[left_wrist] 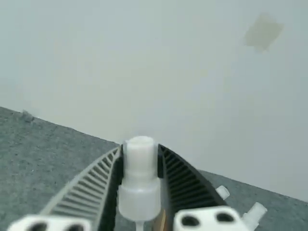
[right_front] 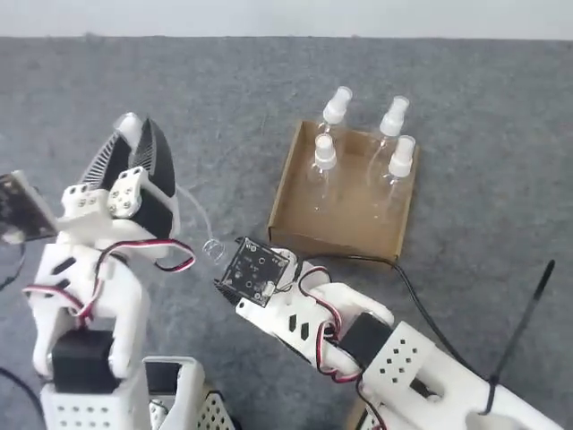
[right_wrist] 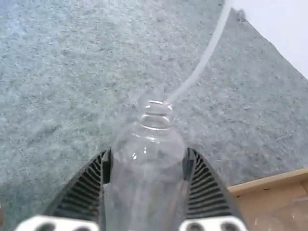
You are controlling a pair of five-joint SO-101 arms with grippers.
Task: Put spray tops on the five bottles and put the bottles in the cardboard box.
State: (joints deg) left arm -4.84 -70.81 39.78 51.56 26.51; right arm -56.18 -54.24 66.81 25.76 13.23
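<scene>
Bottle [right_wrist: 149, 137], clear and uncapped, is pinched at its shoulders between the fingers of the right gripper [right_wrist: 147, 159], its open mouth pointing away from the wrist; in the high view its mouth sits just off the box's [right_front: 285, 193] near left corner, over the grey mat [right_front: 466, 90]. Left of the box and well apart from it, the left gripper [left_wrist: 140, 150] has its fingers closed on a white spray top [left_wrist: 139, 178], nozzle end out past the fingertips. A thin clear tube [right_wrist: 202, 62] runs from that top down to the bottle's mouth, and whether its end is inside the neck cannot be told. Inside the box stand four capped bottles [right_front: 324, 157], upright in two pairs, each with a white spray top on
</scene>
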